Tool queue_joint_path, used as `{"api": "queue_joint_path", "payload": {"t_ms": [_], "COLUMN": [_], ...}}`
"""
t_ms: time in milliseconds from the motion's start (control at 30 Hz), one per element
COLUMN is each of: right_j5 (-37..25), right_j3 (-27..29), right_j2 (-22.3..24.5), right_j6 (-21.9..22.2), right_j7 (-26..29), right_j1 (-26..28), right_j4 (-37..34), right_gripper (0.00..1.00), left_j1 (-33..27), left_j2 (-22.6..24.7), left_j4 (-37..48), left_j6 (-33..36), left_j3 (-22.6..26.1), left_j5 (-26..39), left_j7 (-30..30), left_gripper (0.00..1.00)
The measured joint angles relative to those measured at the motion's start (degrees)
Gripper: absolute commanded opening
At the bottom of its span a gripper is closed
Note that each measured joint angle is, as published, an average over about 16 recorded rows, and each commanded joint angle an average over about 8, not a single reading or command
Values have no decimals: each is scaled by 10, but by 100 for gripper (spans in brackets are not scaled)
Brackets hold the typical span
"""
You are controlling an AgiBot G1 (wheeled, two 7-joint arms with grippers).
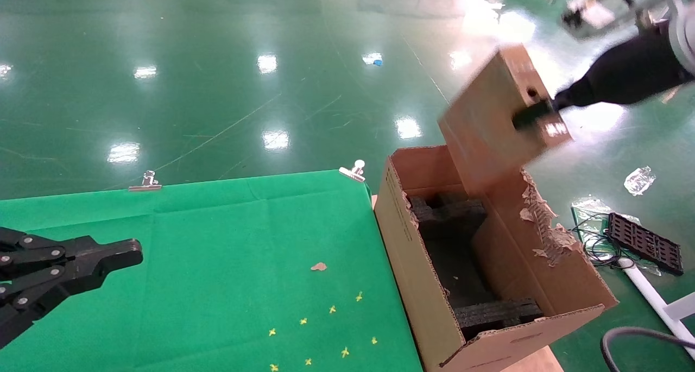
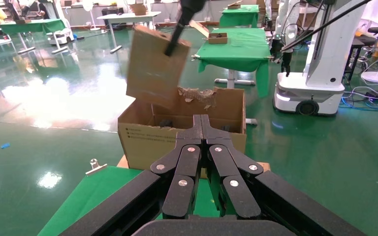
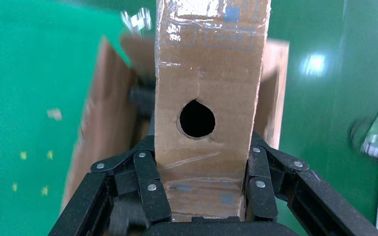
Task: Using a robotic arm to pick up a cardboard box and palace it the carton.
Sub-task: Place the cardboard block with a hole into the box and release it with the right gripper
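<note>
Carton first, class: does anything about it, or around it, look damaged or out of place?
Yes. The carton has a ragged, torn flap along its right edge, its paper peeling in shreds. A small brown scrap lies loose on the green table cloth. The cardboard box hangs tilted above the carton, held by the right gripper.

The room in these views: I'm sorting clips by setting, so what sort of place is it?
Probably a robot lab or factory hall: a glossy green floor, rows of green-clothed tables, and another wheeled robot base parked nearby with loose cables.
</note>
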Motion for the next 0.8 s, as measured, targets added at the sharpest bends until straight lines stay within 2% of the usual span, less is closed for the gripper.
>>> {"api": "queue_joint_path", "payload": {"t_ms": [67, 100, 367, 800], "right_j5": [-5, -7, -23, -38], "right_j3": [-7, -10, -33, -50], "right_j2": [3, 4, -1, -31], "right_j6": [-9, -12, -20, 37], "right_j7": [3, 5, 16, 13], "right_j1": [-8, -13, -60, -142], "right_j4": [-9, -14, -53, -125], "right_gripper": [0, 0, 0, 0], "left_j1": [0, 0, 0, 0], "left_j2": [0, 0, 0, 0], "left_j4": [0, 0, 0, 0], "left_j6": [0, 0, 0, 0], "left_j3": [0, 0, 0, 1], "left_j5": [0, 0, 0, -1], "left_j7": [0, 0, 0, 0], "left_gripper": [99, 100, 100, 100]}}
